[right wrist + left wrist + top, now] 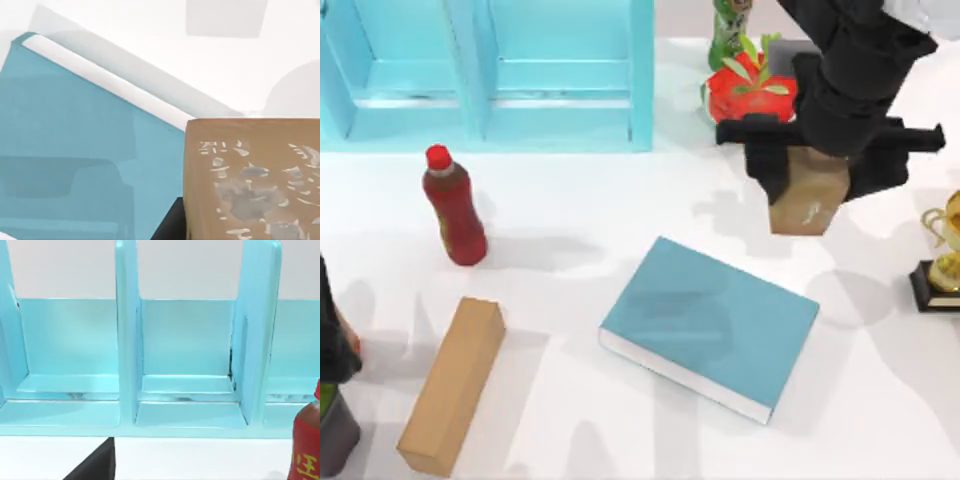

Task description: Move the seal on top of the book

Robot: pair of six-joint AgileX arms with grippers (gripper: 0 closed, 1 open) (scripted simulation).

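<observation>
Right gripper (810, 165) hangs above the table toward the top view's right rear, clenched around the upper part of the seal (808, 205), whose brown body with its pale shiny patch hangs down below the black fingers. A shadow lies on the white table (570, 250) beside and under the block, so I judge the seal is lifted clear of the surface, not standing on it. In the right wrist view the seal (250, 180) fills the near corner, and past it lies the teal cover of the book (75, 150) with its white page edge.

From above, the book (710, 325) lies flat and skewed near the middle of the table, nearer the front than the seal and a little to its left, apart from it. So the step in hand is the carry: the grasp is made, the placing is not yet done.

The next move calls for bringing the seal over the bare middle of the cover, keeping it upright, lowering until its base meets the book, and only then letting go. A narrow block may tip if released early or set close to the book's edge.

Left arm (332, 350) sits parked at the left edge of the table; its wrist view faces the turquoise shelf unit (190, 350) and a red bottle (306, 445)
</observation>
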